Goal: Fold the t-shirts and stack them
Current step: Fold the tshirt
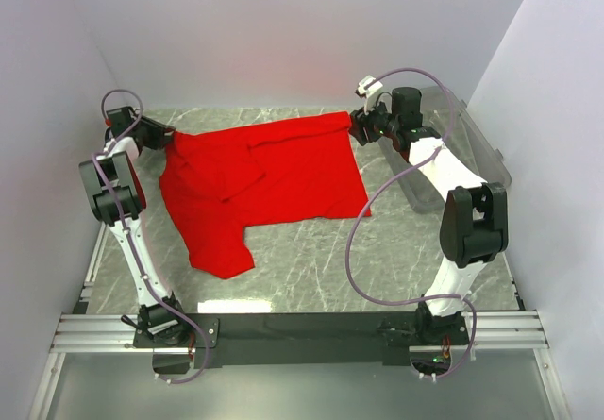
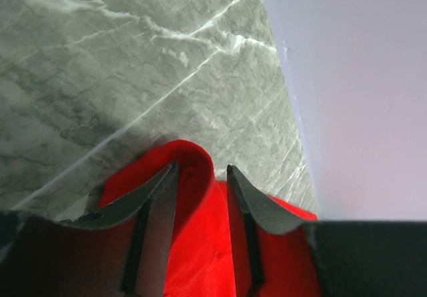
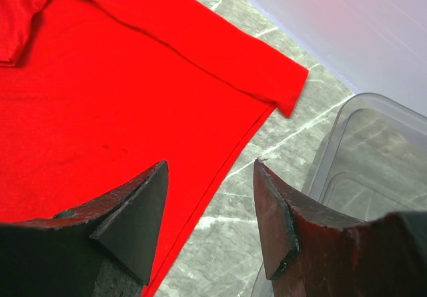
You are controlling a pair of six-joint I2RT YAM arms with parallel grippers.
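Note:
One bright red t-shirt (image 1: 274,179) lies spread on the marble table, partly folded over itself, with a sleeve pointing to the near left. My left gripper (image 1: 170,139) is at the shirt's far left corner. In the left wrist view its fingers (image 2: 201,170) stand apart, open, and a raised fold of the t-shirt (image 2: 193,153) sits in the gap between them. My right gripper (image 1: 357,126) hovers at the shirt's far right corner. It (image 3: 210,167) is open and empty, with the flat edge of the t-shirt (image 3: 120,90) under its left finger.
A clear plastic bin (image 1: 462,146) stands at the far right, just beside my right gripper; its rim (image 3: 373,110) shows by the right finger. White walls close in the marble table (image 1: 321,269) at the back and on both sides.

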